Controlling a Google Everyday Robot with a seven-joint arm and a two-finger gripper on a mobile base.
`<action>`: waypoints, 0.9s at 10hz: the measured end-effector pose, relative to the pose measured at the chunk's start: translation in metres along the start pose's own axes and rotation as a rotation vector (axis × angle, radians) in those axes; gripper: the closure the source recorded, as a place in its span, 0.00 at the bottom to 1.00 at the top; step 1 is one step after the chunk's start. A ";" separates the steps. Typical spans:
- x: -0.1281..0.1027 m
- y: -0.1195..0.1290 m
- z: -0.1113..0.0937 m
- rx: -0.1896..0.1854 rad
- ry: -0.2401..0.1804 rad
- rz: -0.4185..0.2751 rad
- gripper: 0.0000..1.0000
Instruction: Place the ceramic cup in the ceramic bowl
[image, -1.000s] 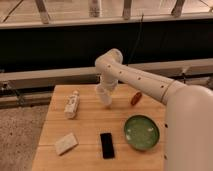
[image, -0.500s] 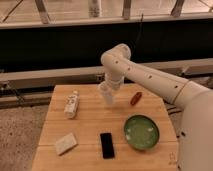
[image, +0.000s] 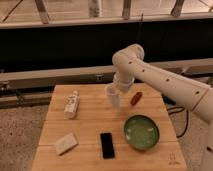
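The ceramic cup (image: 114, 99) is small, plain and white, and it hangs just above the back middle of the wooden table (image: 85, 125). My gripper (image: 116, 90) comes down from the white arm and is shut on the cup's upper part. The ceramic bowl (image: 141, 132), round and green with a glossy inside, sits on the table's front right. The cup is up and to the left of the bowl, not over it.
A small red object (image: 135, 98) lies just right of the cup. A white labelled bottle (image: 71, 104) lies at the back left. A black phone (image: 106, 145) and a pale sponge-like block (image: 66, 143) lie near the front edge. A dark rail wall stands behind the table.
My gripper has moved to the right with the cup in it, closer to the red object and the bowl. The arm's elbow has swung right too.
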 end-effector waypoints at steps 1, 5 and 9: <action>0.005 0.008 -0.004 -0.002 -0.004 0.011 1.00; 0.005 0.049 -0.009 0.001 -0.040 0.051 1.00; 0.008 0.083 -0.006 -0.005 -0.068 0.080 1.00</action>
